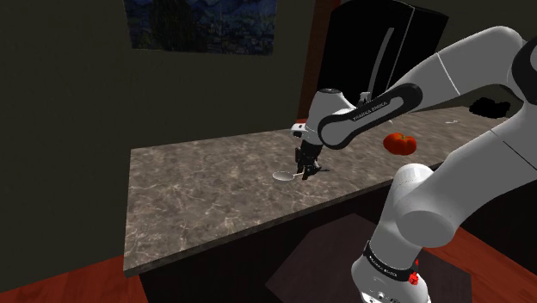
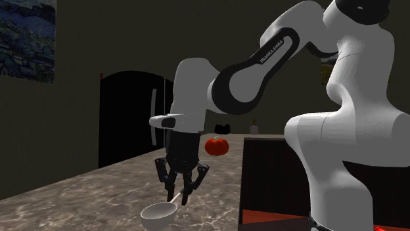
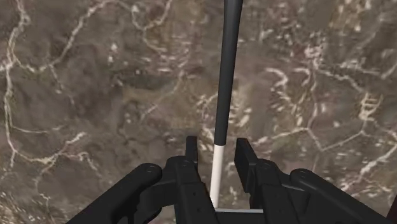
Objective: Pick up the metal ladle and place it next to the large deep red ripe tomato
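- Shoulder view: the gripper [image 1: 307, 172] is down at the counter [image 1: 198, 198], arm reaching in from the stand at lower right.
- The ladle [image 1: 282, 176] lies on the counter. Its pale bowl is just to the left of the gripper, and its handle runs in under the fingers.
- The tomato [image 1: 399, 143] sits on the same counter, well apart from the ladle, to the view's right.
- A black fridge [image 1: 379, 52] stands behind the counter and a painting [image 1: 202, 26] hangs on the wall at the top.
- Second exterior view: the gripper [image 2: 178, 195] points down at the counter [image 2: 98, 190] and straddles the ladle's thin white handle.
- The ladle [image 2: 158, 213] has its bowl low in the frame, just below and left of the fingertips.
- The tomato [image 2: 216, 146] is further back, beyond the gripper and apart from the ladle.
- Wrist view: the gripper [image 3: 217, 147] is spread, with its fingers [image 3: 191, 153] standing either side of the handle.
- The ladle [image 3: 226, 76] handle passes between the fingers with a gap on both sides, so it is not clamped.
- The handle is white near the gripper and dark further out, lying over the veined counter [image 3: 95, 83].
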